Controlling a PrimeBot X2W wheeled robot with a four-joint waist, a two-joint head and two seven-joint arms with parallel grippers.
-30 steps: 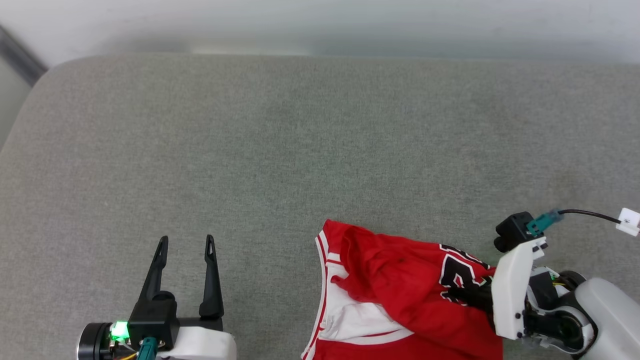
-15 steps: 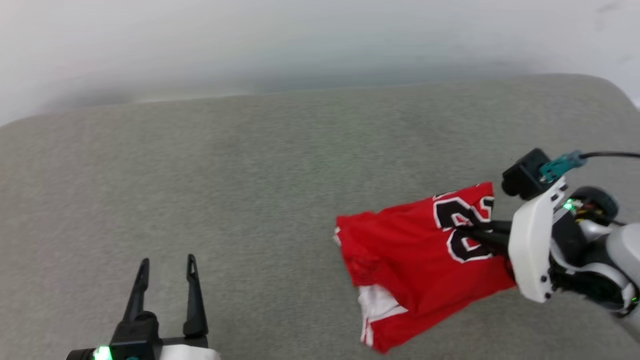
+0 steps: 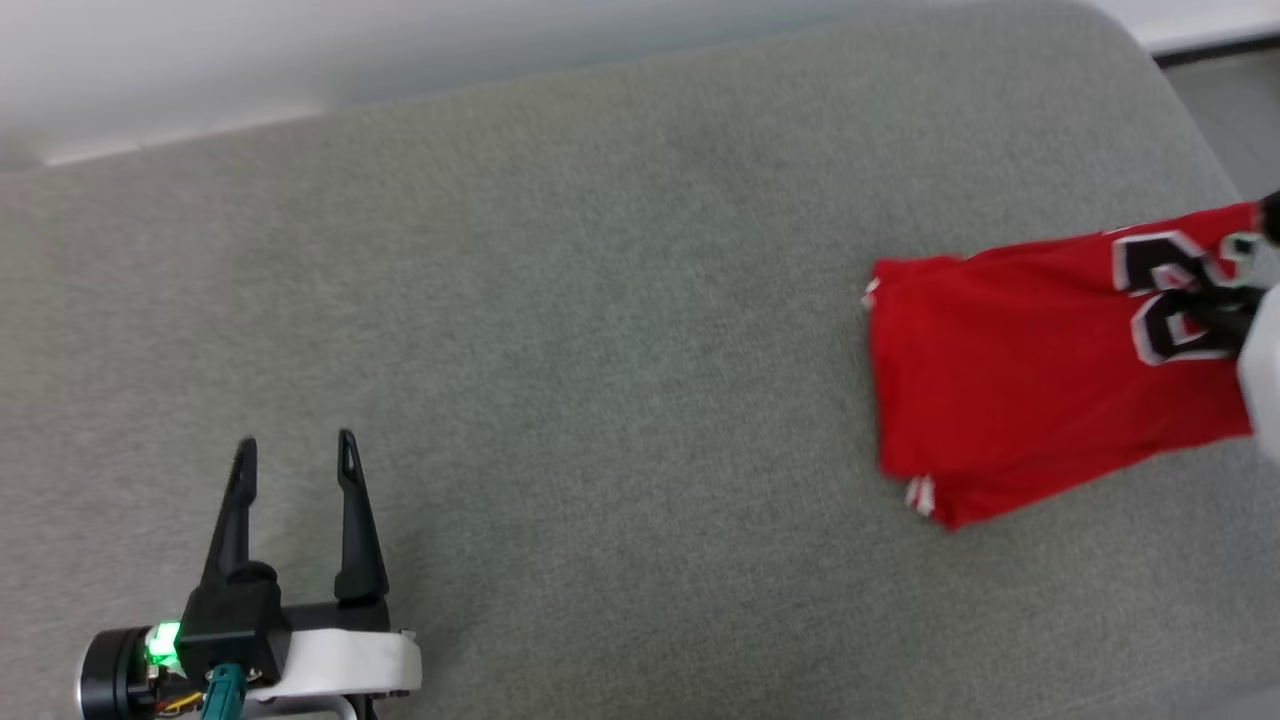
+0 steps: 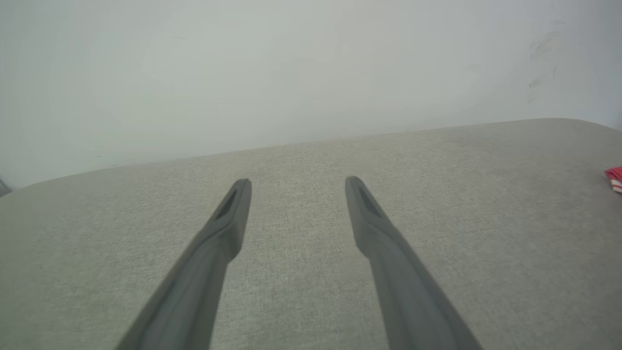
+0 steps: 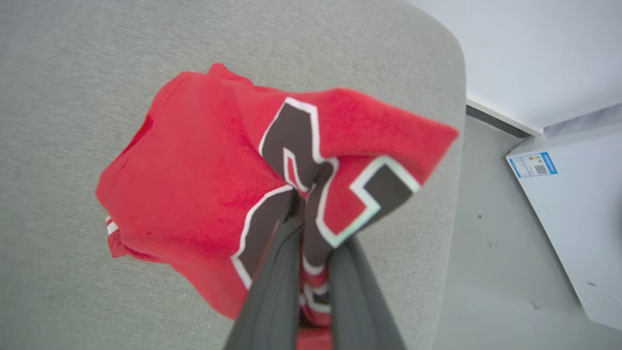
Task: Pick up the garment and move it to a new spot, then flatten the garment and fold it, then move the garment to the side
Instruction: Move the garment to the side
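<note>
The garment (image 3: 1030, 380), a red jersey with black white-edged numerals, hangs bunched from my right gripper (image 3: 1225, 320) at the right edge of the head view, near the right end of the grey cushion (image 3: 600, 300). In the right wrist view the right gripper (image 5: 303, 194) is shut on the garment (image 5: 194, 184) at the lettering, and a bit of striped trim shows at the cloth's lower left. My left gripper (image 3: 296, 442) stands open over bare cushion at the lower left, far from the cloth. The left wrist view shows the left gripper (image 4: 298, 183) holding nothing, and a sliver of the garment (image 4: 614, 176) at the right edge.
The cushion's rounded right corner (image 3: 1150, 60) lies close to the garment, with grey floor (image 5: 486, 267) beyond it. A white box with a blue label (image 5: 573, 204) stands on that floor. A pale wall (image 4: 291, 73) backs the cushion.
The head camera has turned. My right gripper has lifted the garment off the near edge and carried it right, toward the cushion's end. The left gripper stays open but has moved a little.
</note>
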